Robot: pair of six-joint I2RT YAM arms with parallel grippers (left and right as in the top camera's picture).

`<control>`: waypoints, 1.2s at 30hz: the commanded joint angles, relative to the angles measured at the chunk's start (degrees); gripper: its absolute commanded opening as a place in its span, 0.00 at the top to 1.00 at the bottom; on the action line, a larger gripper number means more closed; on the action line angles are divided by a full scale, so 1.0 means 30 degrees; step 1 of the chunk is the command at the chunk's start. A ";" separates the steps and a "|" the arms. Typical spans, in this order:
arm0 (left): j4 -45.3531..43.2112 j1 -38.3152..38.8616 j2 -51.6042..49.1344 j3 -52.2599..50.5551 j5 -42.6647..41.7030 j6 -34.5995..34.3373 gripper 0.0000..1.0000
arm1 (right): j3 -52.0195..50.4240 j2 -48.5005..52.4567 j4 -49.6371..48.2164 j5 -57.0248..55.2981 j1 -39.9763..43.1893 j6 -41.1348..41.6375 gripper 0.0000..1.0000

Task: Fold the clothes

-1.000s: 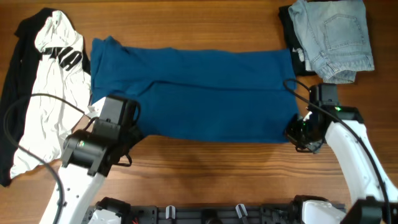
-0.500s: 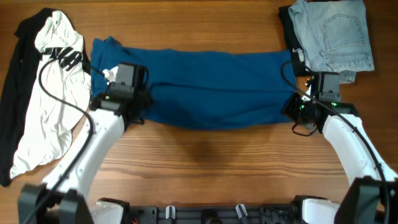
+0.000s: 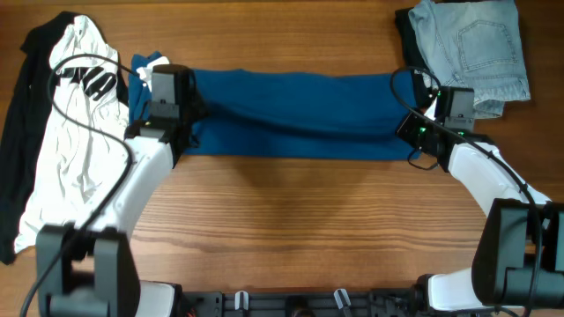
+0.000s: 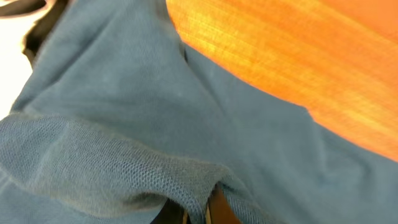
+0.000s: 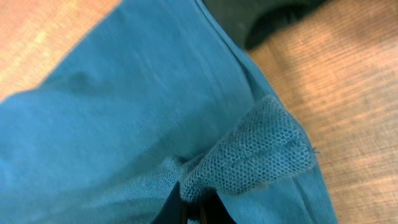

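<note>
This looks like a robot test room or lab. A wooden table (image 3: 282, 220) fills the view from above, and two white robot arms, the left arm (image 3: 145, 176) and the right arm (image 3: 476, 167), reach over it from a black rail (image 3: 291, 304) at the near edge. Black cables (image 3: 53, 88) loop off them. Clothes lie spread out on the wood: a blue shirt (image 3: 291, 114), a white top (image 3: 66, 167), jeans (image 3: 476, 44). The room past the table cannot be seen.

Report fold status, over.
Left tool, right tool shut on shirt ends. Shirt doubled into long band. Jeans close by right end, white top by left.
</note>
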State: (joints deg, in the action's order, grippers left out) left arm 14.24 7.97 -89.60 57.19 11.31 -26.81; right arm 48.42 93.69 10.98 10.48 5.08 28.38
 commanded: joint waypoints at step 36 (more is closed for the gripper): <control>0.6637 -0.0102 -0.0175 0.2725 -0.6419 -0.0226 0.00 | 0.4889 -0.1851 0.6812 0.1814 0.0044 -0.8881 0.00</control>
State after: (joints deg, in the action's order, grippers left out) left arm 33.93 7.86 -90.06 65.17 -6.79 -26.85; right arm 62.70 85.54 31.33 17.30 5.08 4.60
